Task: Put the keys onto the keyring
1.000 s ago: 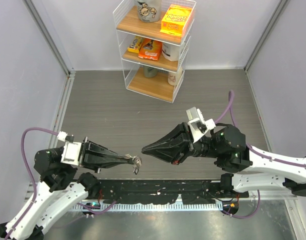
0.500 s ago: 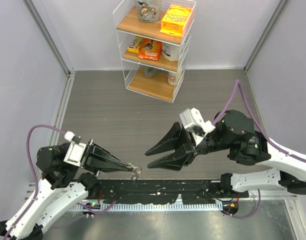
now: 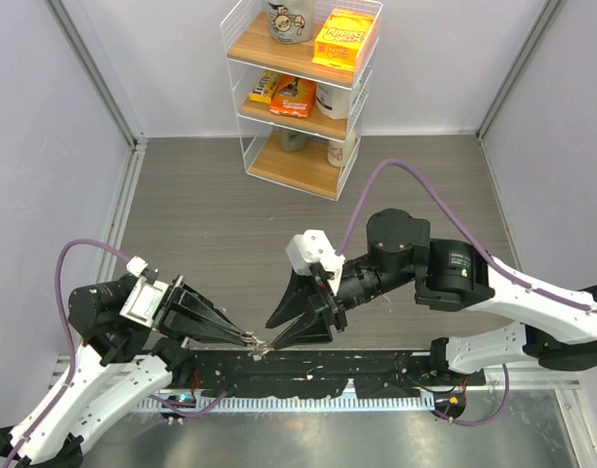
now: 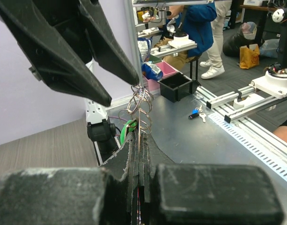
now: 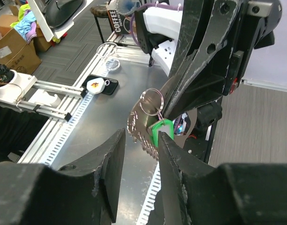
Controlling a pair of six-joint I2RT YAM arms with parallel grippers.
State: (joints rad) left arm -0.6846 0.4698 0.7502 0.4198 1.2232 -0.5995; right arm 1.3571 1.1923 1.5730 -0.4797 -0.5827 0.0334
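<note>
Noted right gripper (image 3: 267, 338) swung left and nearer in the last second, jaws part open, tips now at grey-brown chain keyring with green tag (image 5: 160, 129). Keyring pinched tight in left gripper (image 3: 248, 341) at near table edge. Reads as threading or handover about to start; keys not clearly made out.

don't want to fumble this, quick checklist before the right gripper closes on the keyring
1. Left gripper shut on the keyring: ok.
2. Right gripper jaws open: ok.
3. Keyring sits ahead of the gap between the right fingers in the right wrist view: ok.
4. Green piece visible at the left fingertips: ok.
5. Keys already threaded on the ring: cannot tell, too small.
</note>
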